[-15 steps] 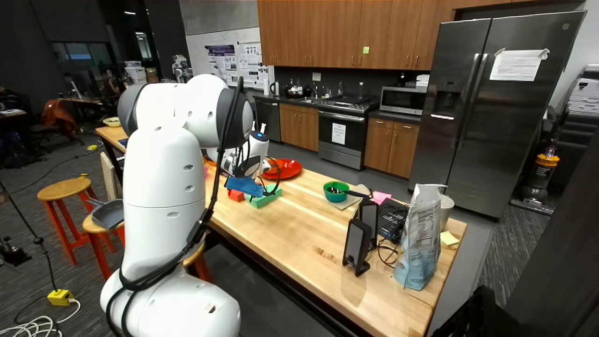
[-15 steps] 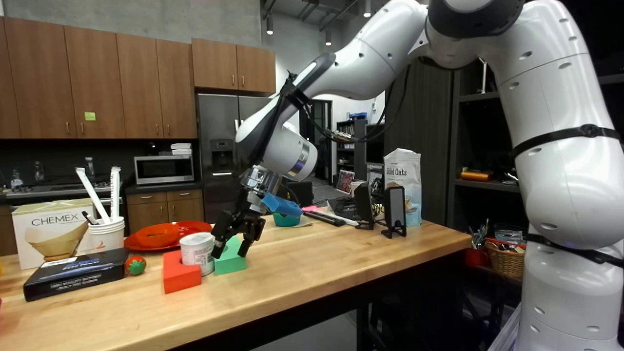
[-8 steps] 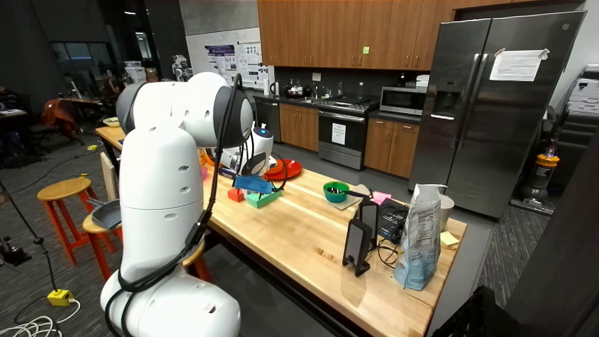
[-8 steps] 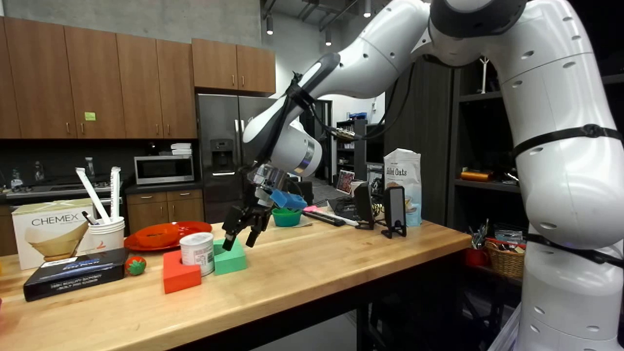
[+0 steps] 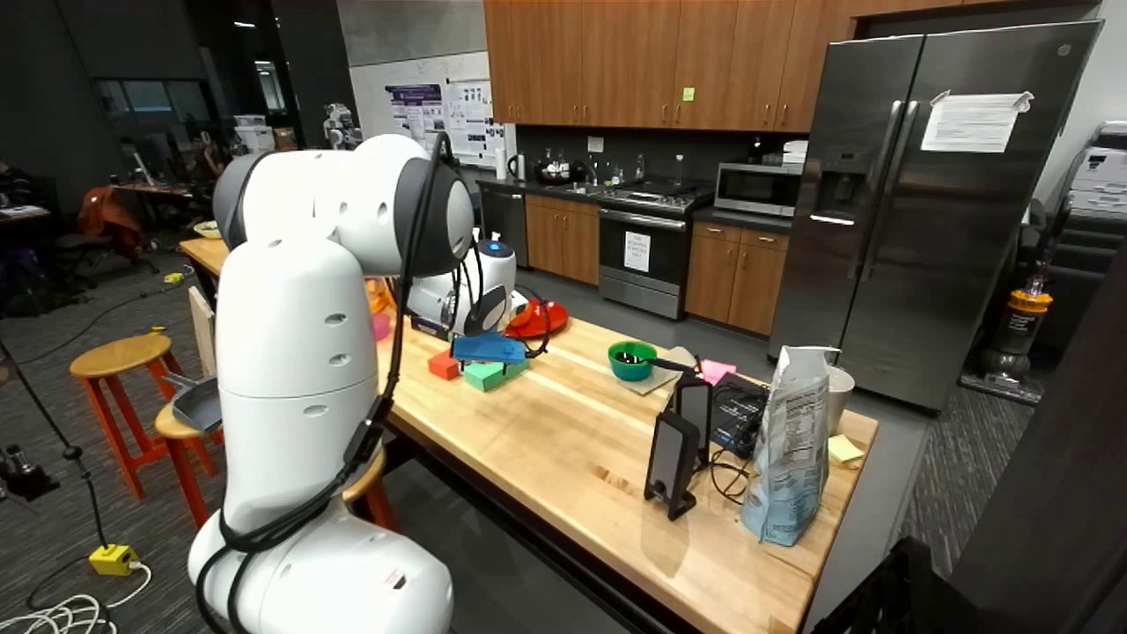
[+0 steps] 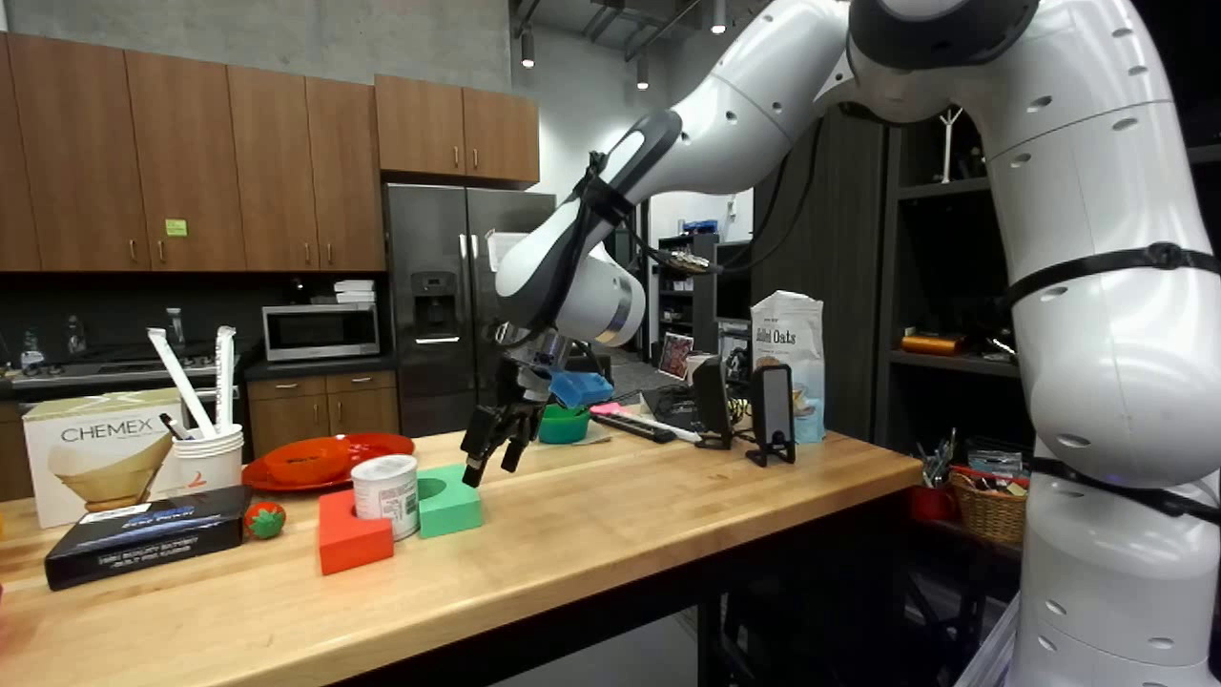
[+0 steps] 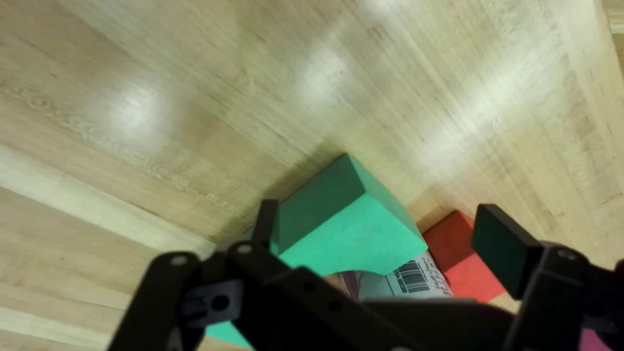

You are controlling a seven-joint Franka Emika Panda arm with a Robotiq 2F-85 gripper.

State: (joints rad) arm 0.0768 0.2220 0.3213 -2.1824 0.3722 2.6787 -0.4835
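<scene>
- The green block rests on the tabletop, below the end effector and the nearest thing to it.
- The end effector is spread wide and grips nothing; in the wrist view its two fingers stand well apart, with the green block showing between and beneath them.
- The long flat side of the green block runs aslant to the line joining the fingers, from its exposed corner down behind one finger, which hides part of its length.
- In an exterior view the end effector leans down over the green block's flat side, opposite its curved notch.
- How much height parts the fingertips from the green block is hard to judge, since depth reads poorly here.
- The tub stands just beside the green block, at the notch, on the side away from the end effector; the red block lies beyond the tub.
- Farther off on that same side of the green block are the strawberry and the black box.
- The bowl is well apart from the green block in both exterior views.
</scene>
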